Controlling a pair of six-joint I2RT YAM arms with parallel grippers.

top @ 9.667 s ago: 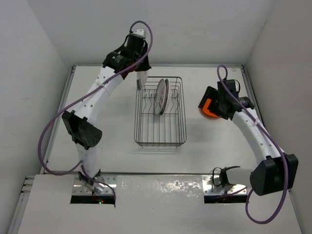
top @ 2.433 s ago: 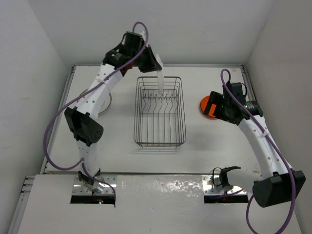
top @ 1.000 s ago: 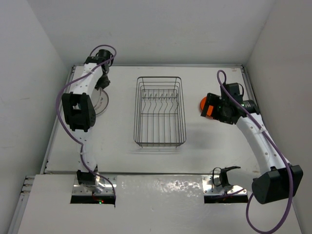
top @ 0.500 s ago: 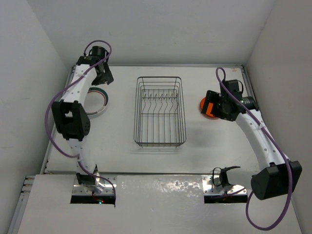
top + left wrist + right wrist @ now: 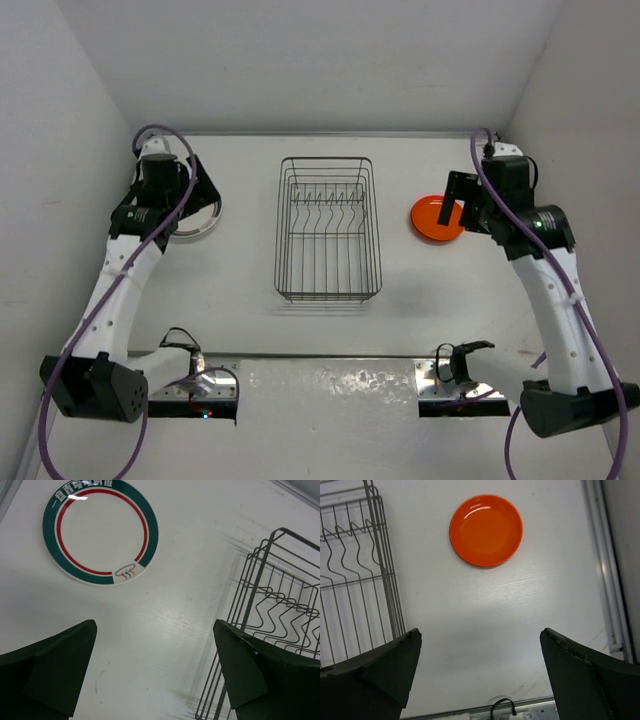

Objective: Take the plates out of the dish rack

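Rack: a dark thin-wire rectangular dish rack [image 5: 328, 228] stands upright mid-desk, closer to the far edge, with its long sides running far to near.
Tines: a row of upright tines [image 5: 328, 195] crosses its far half.
Orange plate: a bright orange round plate [image 5: 486, 530] lies flat, face up, right of the rack towards the far right corner, apart from the wire.
Banded plate: a white round plate with a green rim band and a thin red ring [image 5: 100, 531] lies flat towards the far left corner, well apart from the rack. The band carries white lettering.
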